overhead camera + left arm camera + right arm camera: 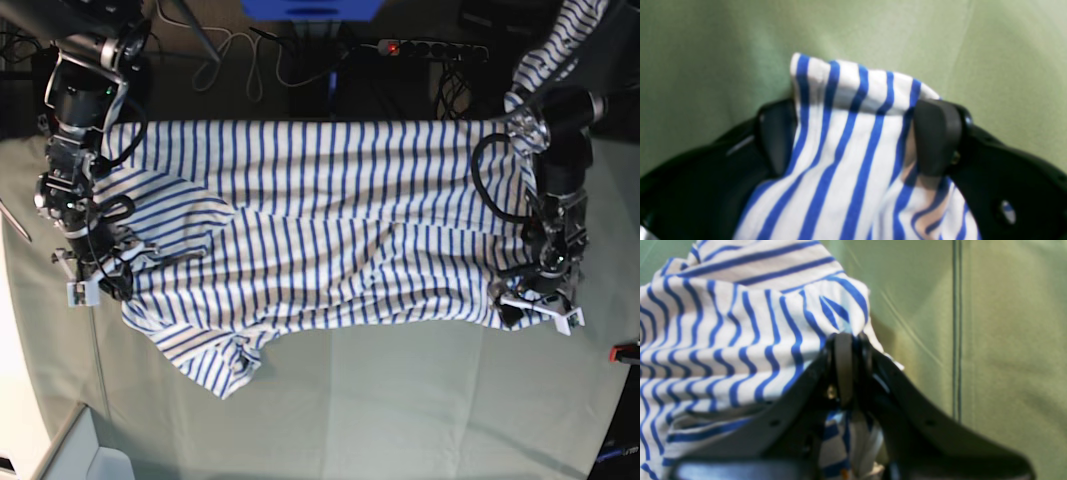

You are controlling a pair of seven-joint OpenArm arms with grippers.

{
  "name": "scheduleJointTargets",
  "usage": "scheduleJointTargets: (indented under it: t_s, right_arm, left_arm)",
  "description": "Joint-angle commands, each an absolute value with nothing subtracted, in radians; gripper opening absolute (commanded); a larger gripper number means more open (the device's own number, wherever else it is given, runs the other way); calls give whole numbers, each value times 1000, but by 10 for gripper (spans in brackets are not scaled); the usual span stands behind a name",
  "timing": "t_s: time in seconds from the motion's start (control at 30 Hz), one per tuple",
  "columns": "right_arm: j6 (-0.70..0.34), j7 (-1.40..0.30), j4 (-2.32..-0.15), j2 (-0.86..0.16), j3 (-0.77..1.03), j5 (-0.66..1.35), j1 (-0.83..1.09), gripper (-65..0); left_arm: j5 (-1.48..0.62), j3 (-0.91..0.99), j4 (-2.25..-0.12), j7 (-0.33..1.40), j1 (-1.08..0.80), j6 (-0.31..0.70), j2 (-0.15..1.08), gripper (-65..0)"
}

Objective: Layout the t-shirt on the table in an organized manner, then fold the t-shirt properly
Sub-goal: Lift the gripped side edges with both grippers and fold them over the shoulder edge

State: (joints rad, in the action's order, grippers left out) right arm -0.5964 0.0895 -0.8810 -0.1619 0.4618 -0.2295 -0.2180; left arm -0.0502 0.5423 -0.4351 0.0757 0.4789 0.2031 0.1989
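The t-shirt [330,230], white with blue stripes, is stretched wide across the far half of the table [400,400], its lower left part rumpled. My left gripper [535,300] is at the shirt's right edge. In the left wrist view [857,110] a fold of the t-shirt [846,150] sits between its black fingers [937,136]. My right gripper [95,280] is at the shirt's left edge. In the right wrist view [848,340] its jaws are pressed together on the t-shirt [723,340]. No dark blue tag shows.
A power strip [430,47] and cables lie behind the table's far edge. A red clamp [625,352] sits at the right edge. The striped shape at the top right is part of the arm. A seam [955,323] runs across the table cover.
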Motion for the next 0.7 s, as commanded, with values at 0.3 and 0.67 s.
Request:
scheduleJointTargets:
  t_s: [0.3,0.67]
  right_arm:
    - [-608,114,-898,-170,466,-211,-242,-650]
    - [-659,116,-990,-171,472,-97,-176,-650]
  left_arm:
    - [-64,547,-441,114,507,197,205,-648]
    - [-153,549,-880,349,355,197,176,-650]
